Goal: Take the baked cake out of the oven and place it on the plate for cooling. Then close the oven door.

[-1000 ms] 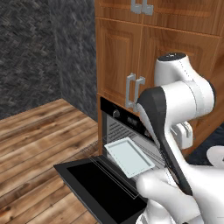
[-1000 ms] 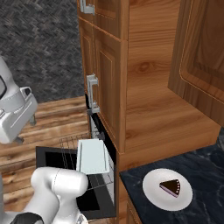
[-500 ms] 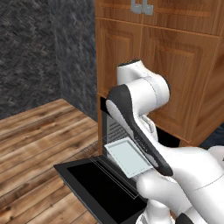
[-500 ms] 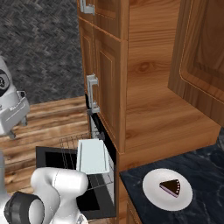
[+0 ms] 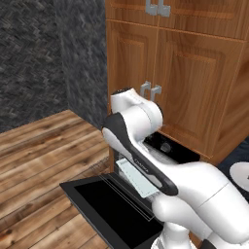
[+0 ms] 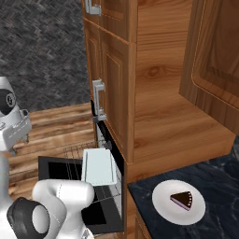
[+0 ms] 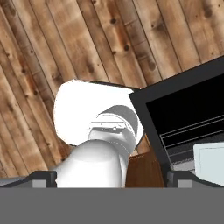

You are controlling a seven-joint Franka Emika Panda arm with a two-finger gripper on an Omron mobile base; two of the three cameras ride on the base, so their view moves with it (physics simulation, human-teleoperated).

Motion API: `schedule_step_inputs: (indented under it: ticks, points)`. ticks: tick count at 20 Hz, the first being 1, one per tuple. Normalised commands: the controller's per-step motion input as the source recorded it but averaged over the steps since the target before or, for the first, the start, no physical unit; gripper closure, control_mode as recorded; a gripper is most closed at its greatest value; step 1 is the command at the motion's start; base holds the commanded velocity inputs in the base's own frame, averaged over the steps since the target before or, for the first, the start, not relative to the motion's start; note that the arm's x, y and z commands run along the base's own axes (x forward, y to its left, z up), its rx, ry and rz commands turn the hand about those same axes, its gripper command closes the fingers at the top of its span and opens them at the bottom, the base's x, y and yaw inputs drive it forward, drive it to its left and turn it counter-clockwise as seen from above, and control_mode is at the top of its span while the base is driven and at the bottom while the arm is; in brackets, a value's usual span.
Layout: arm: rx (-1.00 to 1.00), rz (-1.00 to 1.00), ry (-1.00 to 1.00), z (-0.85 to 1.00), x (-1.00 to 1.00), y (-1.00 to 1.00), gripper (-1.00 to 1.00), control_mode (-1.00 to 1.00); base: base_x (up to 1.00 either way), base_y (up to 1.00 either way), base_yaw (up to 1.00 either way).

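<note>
Cake point(image 6: 182, 200) sits on the plate point(image 6: 161, 205) on the dark counter point(image 6: 219, 172), at about 4 o'clock in the right base view, so transfer looks done. Step in hand is closing the oven door point(image 5: 109, 206), which lies flat open, and the pale tray point(image 6: 98, 166) on the rack is slid out over it.

Gripper point(image 7: 107, 177) points down at the wood floor point(image 7: 57, 48), door corner at 3 o'clock in the hand view. Fingers spread wide, nothing between them.

To do it well: tray likely fouls the door, so push it in first. Then get under the door's free edge and lift along the hinge arc, pushing flat at the end. Handle bar isn't clearly visible, can't tell its exact spot.
</note>
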Motion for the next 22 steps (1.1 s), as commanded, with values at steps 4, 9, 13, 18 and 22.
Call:
schedule_step_inputs:
  ticks: [4,9,13,18,22]
  points:
    - [0.0,0.0,0.0,-0.58,0.21,0.24,-1.0,-1.0,0.0,0.0,0.0]
    - [0.0,0.0,0.0,-0.53,0.3,0.17,-1.0,-1.0,0.0,0.0,0.0]
    - [0.0,0.0,0.0,-0.44,0.44,0.15,-1.0,-1.0,0.0,0.0,0.0]
    - [0.0,-0.01,0.0,-0.43,0.41,0.15,-1.0,-1.0,0.0,0.0,0.0]
    - [0.0,0.0,0.0,-0.54,0.2,0.19,-1.0,-1.0,0.0,0.0,0.0]
